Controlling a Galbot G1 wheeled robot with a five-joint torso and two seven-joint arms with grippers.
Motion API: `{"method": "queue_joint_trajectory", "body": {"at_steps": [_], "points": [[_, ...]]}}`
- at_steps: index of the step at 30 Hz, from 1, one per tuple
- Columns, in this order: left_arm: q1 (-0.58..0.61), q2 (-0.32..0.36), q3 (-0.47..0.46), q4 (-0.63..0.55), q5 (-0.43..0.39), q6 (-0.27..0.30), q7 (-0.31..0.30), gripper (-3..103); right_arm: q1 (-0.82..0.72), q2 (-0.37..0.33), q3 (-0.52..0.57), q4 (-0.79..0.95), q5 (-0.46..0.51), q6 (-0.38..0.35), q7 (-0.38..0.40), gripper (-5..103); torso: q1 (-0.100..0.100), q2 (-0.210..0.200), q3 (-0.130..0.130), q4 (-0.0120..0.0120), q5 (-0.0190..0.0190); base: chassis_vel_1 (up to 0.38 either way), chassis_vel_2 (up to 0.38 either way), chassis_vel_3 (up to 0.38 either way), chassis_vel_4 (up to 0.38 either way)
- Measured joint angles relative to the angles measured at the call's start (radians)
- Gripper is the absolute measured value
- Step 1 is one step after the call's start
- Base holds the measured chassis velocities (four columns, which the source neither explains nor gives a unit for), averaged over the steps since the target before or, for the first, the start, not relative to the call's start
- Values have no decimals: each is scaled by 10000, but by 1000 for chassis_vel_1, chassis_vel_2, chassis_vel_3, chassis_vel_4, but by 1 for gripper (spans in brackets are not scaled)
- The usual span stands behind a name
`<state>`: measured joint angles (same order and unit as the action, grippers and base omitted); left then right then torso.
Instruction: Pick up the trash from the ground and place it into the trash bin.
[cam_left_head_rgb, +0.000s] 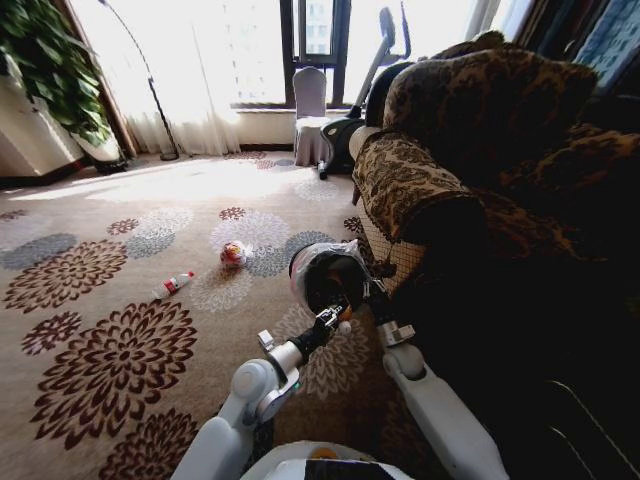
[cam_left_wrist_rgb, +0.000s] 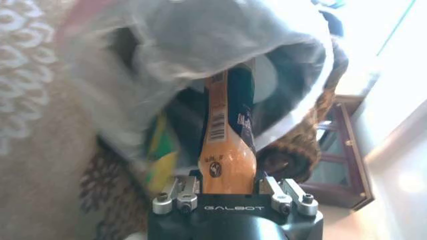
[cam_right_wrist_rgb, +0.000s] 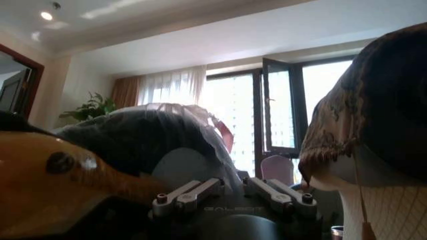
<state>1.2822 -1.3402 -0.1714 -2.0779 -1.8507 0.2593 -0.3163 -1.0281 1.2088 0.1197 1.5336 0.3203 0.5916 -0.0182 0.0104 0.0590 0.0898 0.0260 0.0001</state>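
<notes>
Reaching to the trash bin (cam_left_head_rgb: 325, 275) just left of the armchair (cam_left_head_rgb: 480, 170), my left gripper (cam_left_wrist_rgb: 227, 187) clamps an orange bottle (cam_left_wrist_rgb: 227, 145), legible only up close; my right gripper (cam_right_wrist_rgb: 233, 192) is shut.

A black bin (cam_left_head_rgb: 328, 277) with a ruffled whitish liner is seen beside the sofa. An orange bottle (cam_left_wrist_rgb: 228, 145) is held at its mouth. A red-capped bottle (cam_left_head_rgb: 174, 285) and red-white wad (cam_left_head_rgb: 234, 254) lie left of the bin.
</notes>
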Motion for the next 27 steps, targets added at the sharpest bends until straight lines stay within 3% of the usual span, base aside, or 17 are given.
{"method": "queue_joint_trajectory", "body": {"at_steps": [2,4,9,16,21,27], "points": [[-155,-11,86,94,0,-285,40,41,-3,34,-18,-29,-39,12,5,0,0,0,0,-1,1,0,0,0,0],[-435,-163,159,351,-6,-918,-80,41,-6,71,-33,-49,-73,14,4,0,0,0,0,-1,-1,0,0,0,0],[-641,-349,246,598,-97,-1499,-3,41,-37,29,-28,-57,-81,16,8,0,0,0,0,-2,-2,0,0,0,0],[-454,-271,690,415,-138,-1499,103,41,-84,26,17,-142,-147,31,9,0,1,0,0,-2,-1,0,0,0,0],[365,-227,1101,197,149,-1501,198,41,18,-42,104,-244,-177,30,-6,0,0,0,0,0,-1,0,0,0,0],[409,-484,1100,354,281,-1800,311,41,34,-75,76,-187,-187,25,-5,0,0,0,0,-1,-1,0,0,0,0]]}}
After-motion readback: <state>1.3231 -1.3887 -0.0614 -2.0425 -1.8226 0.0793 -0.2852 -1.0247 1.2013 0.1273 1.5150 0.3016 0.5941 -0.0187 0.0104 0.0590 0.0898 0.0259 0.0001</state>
